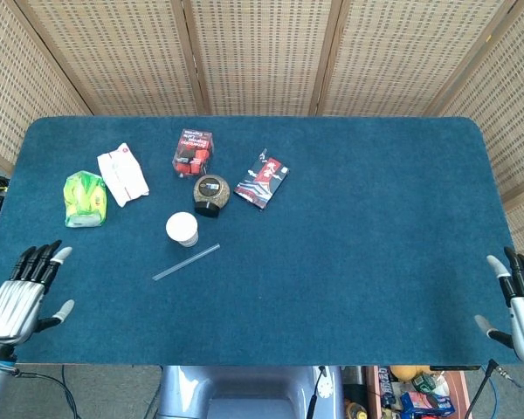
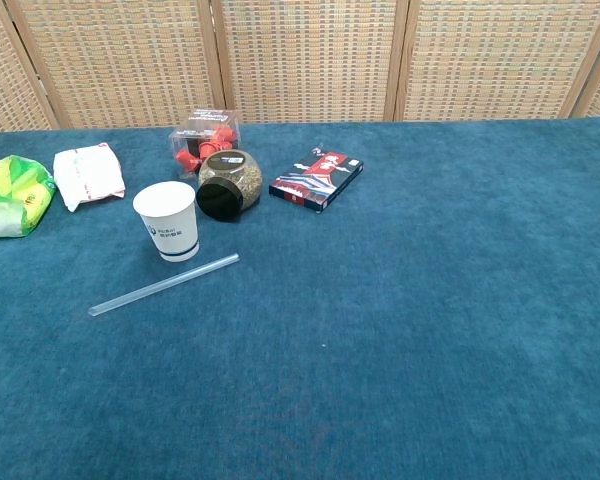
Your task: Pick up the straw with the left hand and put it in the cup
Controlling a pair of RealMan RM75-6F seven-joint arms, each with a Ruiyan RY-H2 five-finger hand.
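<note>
Straw (image 1: 186, 262) lay flat just front of the cup (image 1: 182, 229), toward the table's (image 1: 349, 262) front-left. Left hand (image 1: 22, 292) at the front-left corner, fingers apart, empty, apparently positioned to reach.

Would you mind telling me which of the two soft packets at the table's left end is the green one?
The green packet lies nearest the table's left edge; the white packet beside it sits further in.
</note>
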